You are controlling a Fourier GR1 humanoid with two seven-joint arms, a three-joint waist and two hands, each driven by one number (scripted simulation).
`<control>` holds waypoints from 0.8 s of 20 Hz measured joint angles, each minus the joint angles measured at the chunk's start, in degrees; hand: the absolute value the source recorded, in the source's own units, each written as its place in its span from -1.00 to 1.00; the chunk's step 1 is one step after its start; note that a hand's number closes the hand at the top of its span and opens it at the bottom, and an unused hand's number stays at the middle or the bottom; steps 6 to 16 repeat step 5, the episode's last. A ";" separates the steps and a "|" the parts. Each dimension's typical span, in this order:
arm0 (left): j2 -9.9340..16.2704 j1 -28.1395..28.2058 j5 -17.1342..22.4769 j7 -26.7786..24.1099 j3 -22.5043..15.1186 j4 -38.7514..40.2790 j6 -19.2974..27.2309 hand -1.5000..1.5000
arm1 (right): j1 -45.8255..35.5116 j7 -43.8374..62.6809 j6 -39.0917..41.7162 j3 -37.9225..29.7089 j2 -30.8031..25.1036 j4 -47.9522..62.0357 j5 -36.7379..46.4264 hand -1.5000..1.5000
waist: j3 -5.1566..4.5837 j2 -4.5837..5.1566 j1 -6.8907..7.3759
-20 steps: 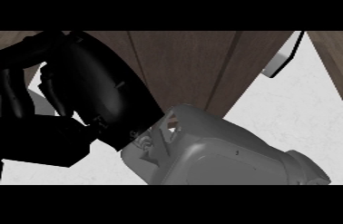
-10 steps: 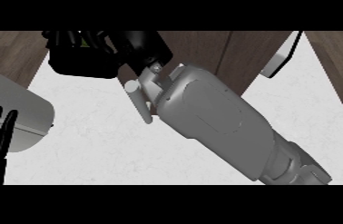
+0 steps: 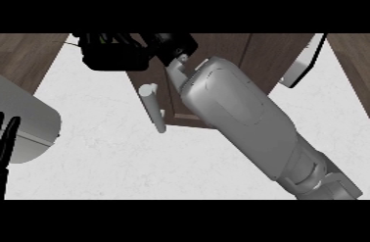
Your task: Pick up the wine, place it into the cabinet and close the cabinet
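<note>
At the far left edge a grey rounded object stands on the counter, with dark fingers of the left hand (image 3: pixel 7 143) just poking up beside it. So little of that hand shows that I cannot tell whether it is spread or curled; it sits low and apart from the action.

Moving right, the white counter (image 3: pixel 108 157) runs up to a dark wooden cabinet (image 3: pixel 217 50). A pale bar handle (image 3: pixel 153 108) stands out from the edge of the cabinet door (image 3: pixel 155 84), which seems to be swung partly toward me, though its exact angle is hard to read.

Above the handle, the right hand (image 3: pixel 119 52) reaches up against the cabinet at the top of the view, its grey forearm (image 3: pixel 245 118) slanting down to the lower right. The hand is a dark mass there; whether its fingers are wrapped round anything I cannot make out.

The wine I cannot see anywhere. It may be hidden behind that hand or already inside the cabinet; nothing shows which.

Further right a pale object with a black edge stands on the counter.

By my reckoning the placing step is at or near its end. Next, the right hand needs to come clear of the opening, then catch the door and swing it shut.
</note>
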 measured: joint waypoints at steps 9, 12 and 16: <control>-0.10 -0.53 -0.24 0.97 -0.10 -0.61 0.11 -1.00 | 0.10 -2.63 1.72 0.53 -1.23 1.37 1.88 1.00 | 0.03 -0.39 0.16; -0.10 -0.53 -0.24 0.97 -0.10 -0.61 0.11 -1.00 | 0.10 -2.63 1.72 0.53 -1.23 1.37 1.88 1.00 | 0.03 -0.39 0.16; -0.10 -0.53 -0.24 0.97 -0.10 -0.61 0.11 -1.00 | 0.10 -2.63 1.72 0.53 -1.23 1.37 1.88 1.00 | 0.03 -0.39 0.16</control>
